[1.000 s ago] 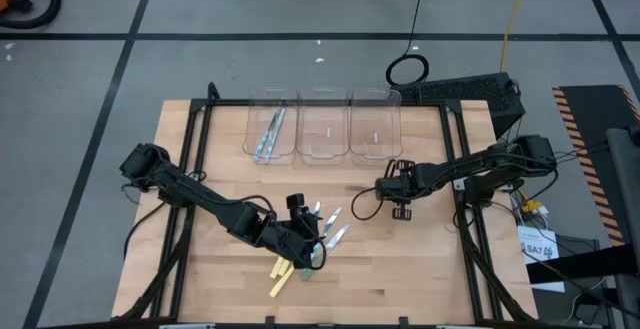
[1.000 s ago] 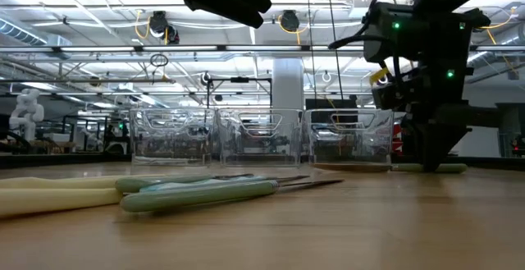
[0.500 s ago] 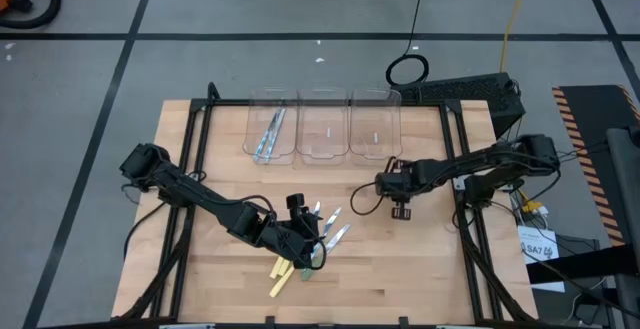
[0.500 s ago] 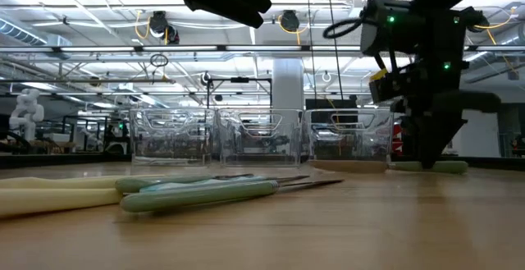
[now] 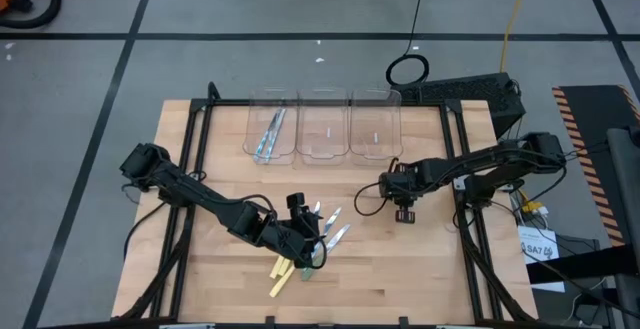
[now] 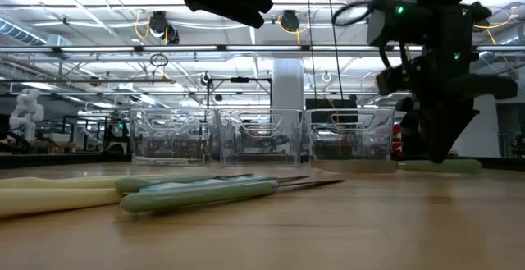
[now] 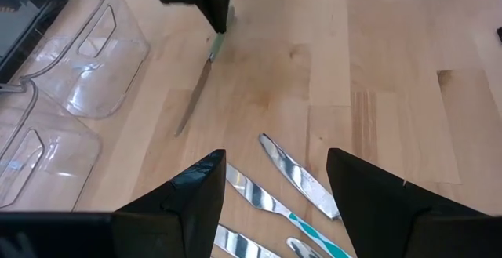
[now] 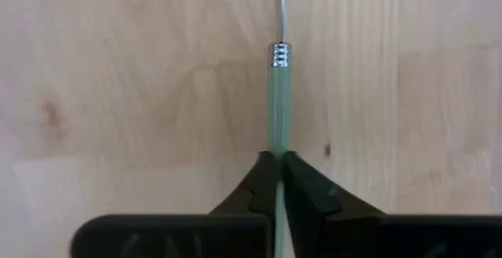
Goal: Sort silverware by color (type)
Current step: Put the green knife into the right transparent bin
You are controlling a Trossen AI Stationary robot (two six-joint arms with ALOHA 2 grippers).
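Observation:
My right gripper (image 8: 277, 158) is shut on a green-handled utensil (image 8: 277, 105) at the table's middle right (image 5: 404, 209). The utensil's thin silvery blade (image 7: 192, 101) points away across the wood. My left gripper (image 7: 274, 160) is open above a heap of silverware (image 5: 318, 241) near the table's near middle, touching nothing. In that heap, pale yellow handles (image 5: 280, 281) and green handles (image 6: 197, 193) lie flat on the wood, and silvery heads (image 7: 294, 176) show between my left fingers. Blue utensils (image 5: 270, 134) lie in the left clear bin. My right gripper pinches the green handle (image 8: 277, 136) between its two fingers, a little way back from the ribbed silver ferrule (image 8: 280, 54). The fingers (image 8: 302, 183) come from above, pointing down, one on each side of the handle. The utensil lies level along the table (image 6: 459, 166).
Three clear bins (image 5: 323, 129) stand side by side at the far edge. The middle bin (image 5: 323, 119) and the right bin (image 5: 375, 129) hold no utensils that I can see. Bare wood (image 5: 400, 269) lies between the heap and my right gripper. Black frame rails (image 5: 470, 239) run along both sides.
My right gripper has shifted a little and closed. The green-handled utensil has slid along the table with it.

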